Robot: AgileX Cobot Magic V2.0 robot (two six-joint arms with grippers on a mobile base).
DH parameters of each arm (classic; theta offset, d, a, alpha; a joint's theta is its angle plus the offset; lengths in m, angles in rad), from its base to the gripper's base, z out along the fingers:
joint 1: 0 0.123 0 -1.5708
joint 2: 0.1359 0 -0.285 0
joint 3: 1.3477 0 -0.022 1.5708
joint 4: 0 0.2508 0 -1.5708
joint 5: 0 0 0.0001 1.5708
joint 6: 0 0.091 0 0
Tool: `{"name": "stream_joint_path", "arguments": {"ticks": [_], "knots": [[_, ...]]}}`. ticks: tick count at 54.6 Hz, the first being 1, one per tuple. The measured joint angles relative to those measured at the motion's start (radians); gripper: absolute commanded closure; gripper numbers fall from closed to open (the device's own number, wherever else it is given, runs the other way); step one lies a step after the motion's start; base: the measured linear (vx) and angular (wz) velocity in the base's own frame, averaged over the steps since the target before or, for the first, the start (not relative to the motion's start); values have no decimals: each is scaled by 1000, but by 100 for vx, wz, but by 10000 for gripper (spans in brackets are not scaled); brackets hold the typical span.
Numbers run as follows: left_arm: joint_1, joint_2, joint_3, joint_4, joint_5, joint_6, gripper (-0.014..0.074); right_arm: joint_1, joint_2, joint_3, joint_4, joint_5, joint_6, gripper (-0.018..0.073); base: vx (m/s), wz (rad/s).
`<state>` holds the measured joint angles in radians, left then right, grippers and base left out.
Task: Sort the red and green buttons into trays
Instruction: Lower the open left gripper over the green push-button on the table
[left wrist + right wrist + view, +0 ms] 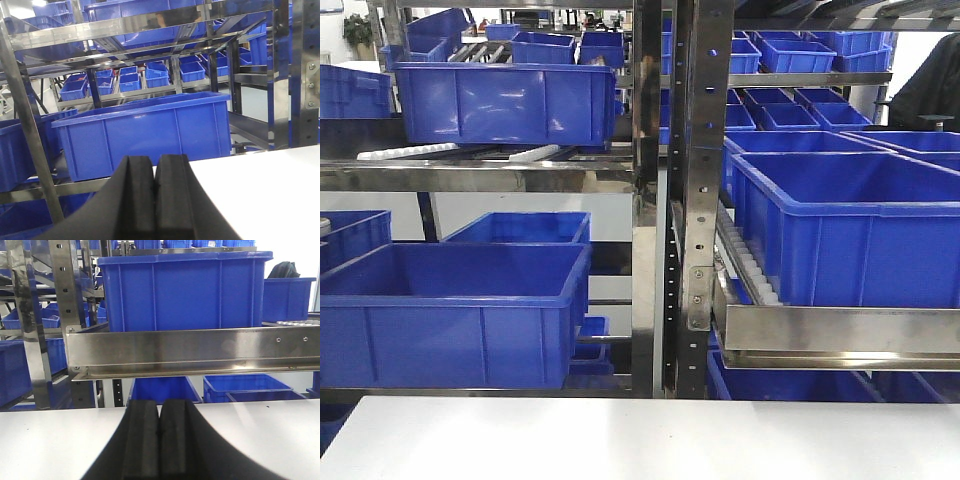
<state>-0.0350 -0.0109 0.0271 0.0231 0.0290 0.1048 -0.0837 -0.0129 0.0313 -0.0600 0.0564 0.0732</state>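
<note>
- Buttons and trays: I cannot tell where they are.
- Left end effector [154,200] is clenched on nothing, by an edge of the white table [270,195].
- Right end effector [160,440] is clenched on nothing, over the table, facing a blue crate [185,290] on a shelf [190,352].

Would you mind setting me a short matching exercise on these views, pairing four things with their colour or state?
Things:
1. left gripper and right gripper
2. table
3. large crate in the right wrist view
4. upright post in the front view

Descriptions:
A. blue, above a steel rail
B. white, in the foreground
C. shut, holding nothing
D. shiny metal, punched with holes

Pairs: 1-C, 2-B, 3-A, 4-D.
</note>
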Motion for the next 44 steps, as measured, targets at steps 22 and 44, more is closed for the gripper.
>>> {"name": "stream_joint_path", "arguments": {"ticks": [22,44], "knots": [[0,0,0,0,0,0,603,0,0,0,0,1,0,568,0,0],[0,0,0,0,-18,0,603,0,0,0,0,1,0,568,0,0]]}}
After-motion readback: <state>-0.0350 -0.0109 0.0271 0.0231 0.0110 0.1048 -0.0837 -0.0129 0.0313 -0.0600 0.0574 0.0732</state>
